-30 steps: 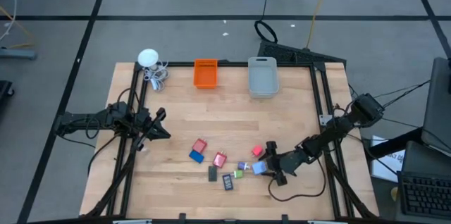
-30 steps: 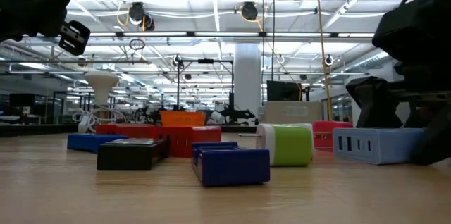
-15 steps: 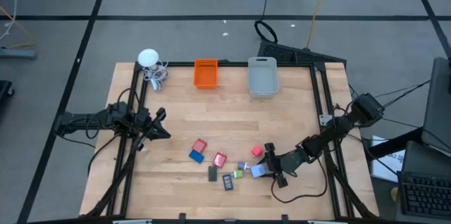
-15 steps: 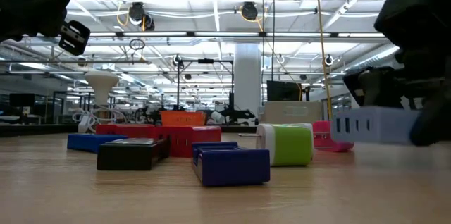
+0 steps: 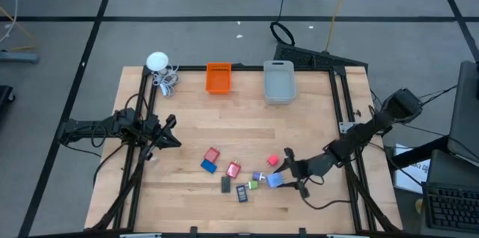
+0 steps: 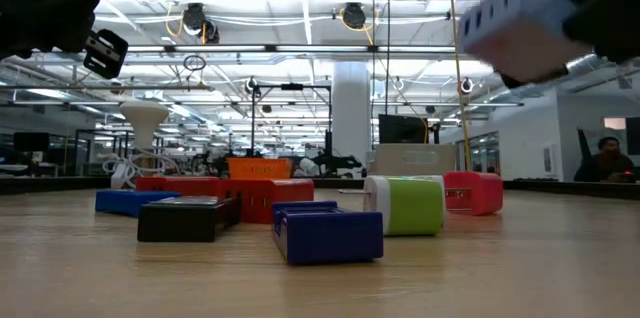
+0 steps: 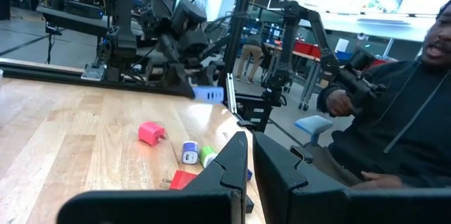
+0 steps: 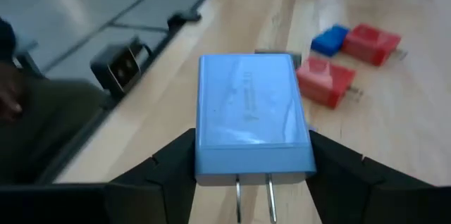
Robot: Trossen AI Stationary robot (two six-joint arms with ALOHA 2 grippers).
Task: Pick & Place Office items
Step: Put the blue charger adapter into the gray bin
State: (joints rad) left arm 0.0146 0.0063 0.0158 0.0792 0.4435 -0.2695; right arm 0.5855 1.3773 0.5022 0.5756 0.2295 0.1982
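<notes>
Blue charger (image 8: 254, 118), faint unreadable print, in right end effector (image 8: 252, 155).

Two dark arms, matte black, built of jointed segments. Left arm (image 5: 112, 128): slim black links, thin black cables looped alongside, ending in left gripper (image 5: 169, 132) with two narrow black fingers (image 7: 232, 164), flat-sided, angular, edges bevelled. Right arm (image 5: 359, 137): bulkier black housing at far joint, tapering links, black cable trailing beneath in loose curve. Right gripper (image 8: 254, 175): broad black fingers (image 8: 173, 164), wedge-shaped, faceted. Small rectangular black block with pale slots on left arm in low view.
</notes>
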